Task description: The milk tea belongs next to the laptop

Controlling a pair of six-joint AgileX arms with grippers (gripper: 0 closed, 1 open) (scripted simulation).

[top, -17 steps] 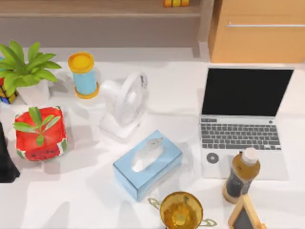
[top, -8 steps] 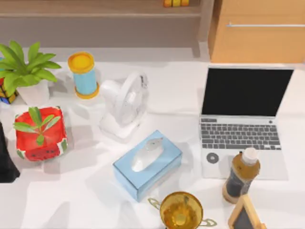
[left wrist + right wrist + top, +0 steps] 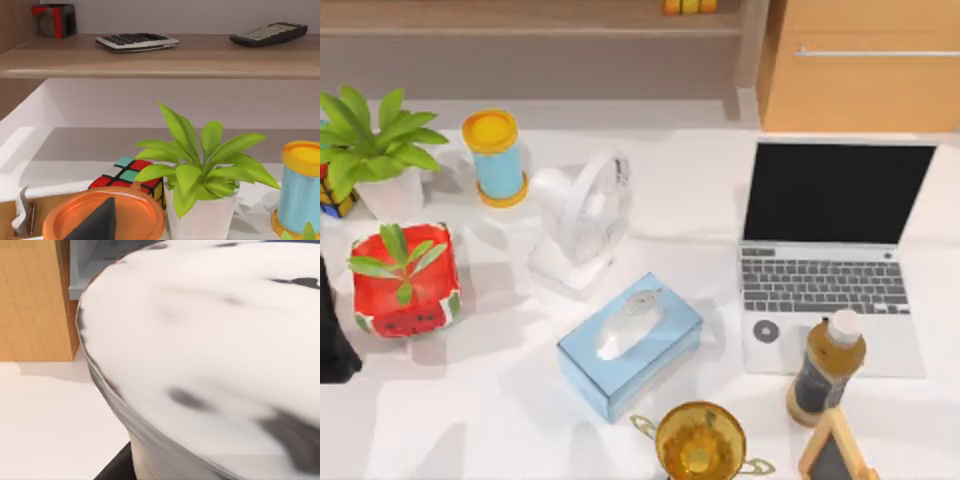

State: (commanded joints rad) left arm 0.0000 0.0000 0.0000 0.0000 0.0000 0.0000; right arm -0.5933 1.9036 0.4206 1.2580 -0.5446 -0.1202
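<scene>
A white, dark-flecked rounded surface looms beside a wooden cabinet.

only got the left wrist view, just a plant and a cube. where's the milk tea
Observer: In the right wrist view, the milk tea is close up at the right gripper.
Operator: and the laptop
Observer: The laptop is open just behind a bottle, which stands at its front edge.
Operator: anything crowding the bottle
Observer: A small wood-framed chalkboard stands right in front of it.
</scene>
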